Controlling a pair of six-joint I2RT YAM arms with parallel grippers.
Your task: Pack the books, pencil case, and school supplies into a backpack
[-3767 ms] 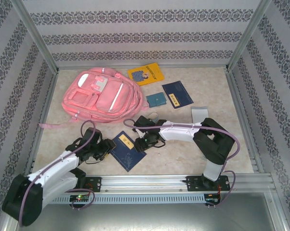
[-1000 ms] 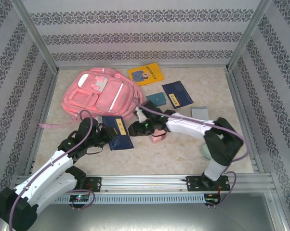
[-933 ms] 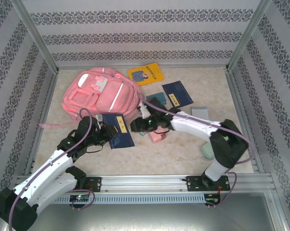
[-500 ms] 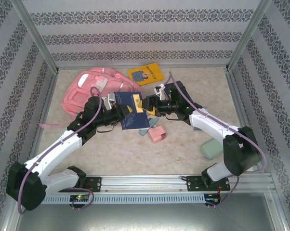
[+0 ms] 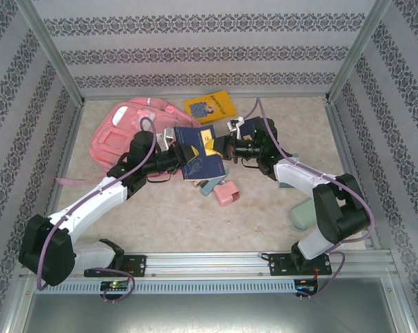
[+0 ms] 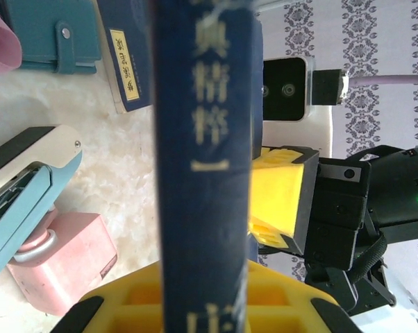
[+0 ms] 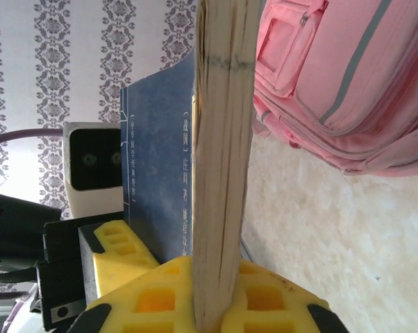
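Backpack (image 5: pixel 108 139), judged soft and floppy, is seen lying at the far left of the tabletop (image 5: pixel 264 215). Just beside its right edge a navy book (image 5: pixel 201 161) is held off the surface; judged thin, stiff and light, it is best taken by opposite edges. Its spine is pinched by the left tool (image 5: pixel 178 156), its page edge by the right tool (image 5: pixel 224 148)

bright even light, faint shadows; navy book (image 6: pixel 202 173) blurred close-up
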